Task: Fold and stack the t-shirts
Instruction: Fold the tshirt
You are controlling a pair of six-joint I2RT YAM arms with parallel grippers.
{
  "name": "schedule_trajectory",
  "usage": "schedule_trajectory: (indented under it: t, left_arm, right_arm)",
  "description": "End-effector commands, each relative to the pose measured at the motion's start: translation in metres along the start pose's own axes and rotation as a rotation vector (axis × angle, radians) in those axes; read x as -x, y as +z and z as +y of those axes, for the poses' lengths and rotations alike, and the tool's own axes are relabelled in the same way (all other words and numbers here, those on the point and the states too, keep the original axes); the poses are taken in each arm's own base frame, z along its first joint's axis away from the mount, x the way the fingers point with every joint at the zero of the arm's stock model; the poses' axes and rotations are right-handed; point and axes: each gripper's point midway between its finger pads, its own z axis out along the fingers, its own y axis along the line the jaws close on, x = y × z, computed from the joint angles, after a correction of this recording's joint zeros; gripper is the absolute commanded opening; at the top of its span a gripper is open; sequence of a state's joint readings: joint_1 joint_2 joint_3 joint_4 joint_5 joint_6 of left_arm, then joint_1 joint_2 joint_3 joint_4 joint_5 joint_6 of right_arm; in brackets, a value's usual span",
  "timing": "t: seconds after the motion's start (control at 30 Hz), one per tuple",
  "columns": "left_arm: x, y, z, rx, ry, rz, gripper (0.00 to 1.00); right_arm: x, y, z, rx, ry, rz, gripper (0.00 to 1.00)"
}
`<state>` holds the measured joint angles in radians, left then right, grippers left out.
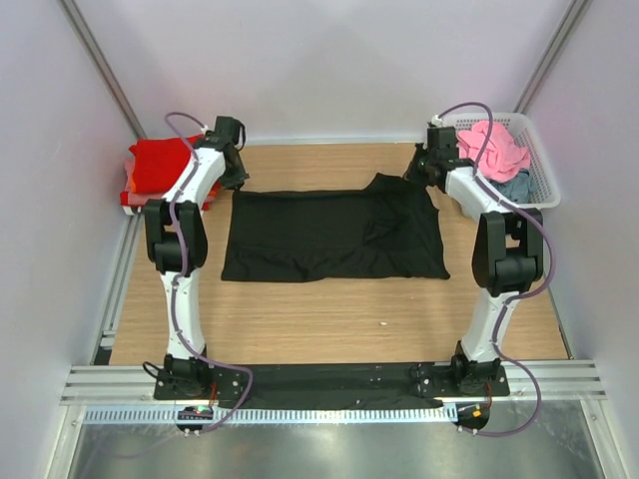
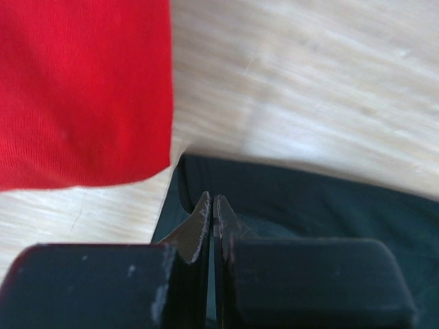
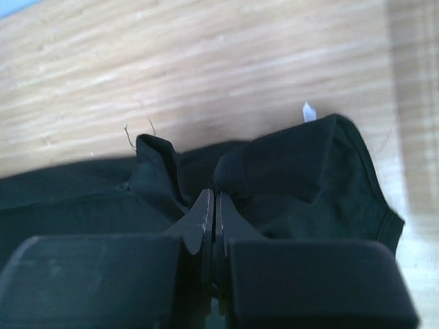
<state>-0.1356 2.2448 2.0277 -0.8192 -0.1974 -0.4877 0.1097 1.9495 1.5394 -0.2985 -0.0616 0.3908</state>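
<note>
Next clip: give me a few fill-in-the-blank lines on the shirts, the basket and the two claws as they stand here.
1. The t-shirt spread on the table is ____ in colour.
2. The pink shirt lies in the white ____ at the far right.
3. Beside the left claw lies a stack of ____ shirts.
4. The right claw is ____ on bunched cloth of the spread t-shirt.

Missing words: black; basket; red; shut.
</note>
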Motion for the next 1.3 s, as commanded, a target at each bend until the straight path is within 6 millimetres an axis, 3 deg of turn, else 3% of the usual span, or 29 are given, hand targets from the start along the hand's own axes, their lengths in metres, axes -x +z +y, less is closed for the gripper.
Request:
schedule_trajectory:
  t: [0.0, 0.23, 0.8, 1.1, 1.2, 1.27]
  left_arm:
    - [0.022, -0.031, 0.007, -0.034, -0.011, -0.081, 0.00]
    - [0.013, -0.033, 0.019, -0.025, -0.016, -0.072, 0.00]
    - [-0.006, -0.046, 0.027, -0.026, -0.034, -0.056, 0.00]
    - [-0.024, -0.052, 0.040, 0.003, -0.061, -0.038, 0.00]
    - [-0.032, -0.058, 0.052, 0.044, -0.071, -0.043, 0.02]
    - [-0.038, -0.061, 0.057, 0.060, -0.078, -0.039, 0.13]
  right_arm:
    - [0.012, -0.025, 0.008, 0.023, -0.023, -0.071, 0.01]
    - [-0.018, -0.041, -0.001, 0.000, -0.034, -0.046, 0.01]
    - [-0.036, -0.082, -0.010, -0.002, -0.037, -0.080, 0.02]
    - [-0.063, -0.089, -0.022, -0.015, -0.024, -0.054, 0.01]
    - [-0.076, -0.100, -0.027, -0.020, -0.005, -0.050, 0.10]
    - [-0.088, -0.106, -0.039, -0.060, 0.014, -0.053, 0.36]
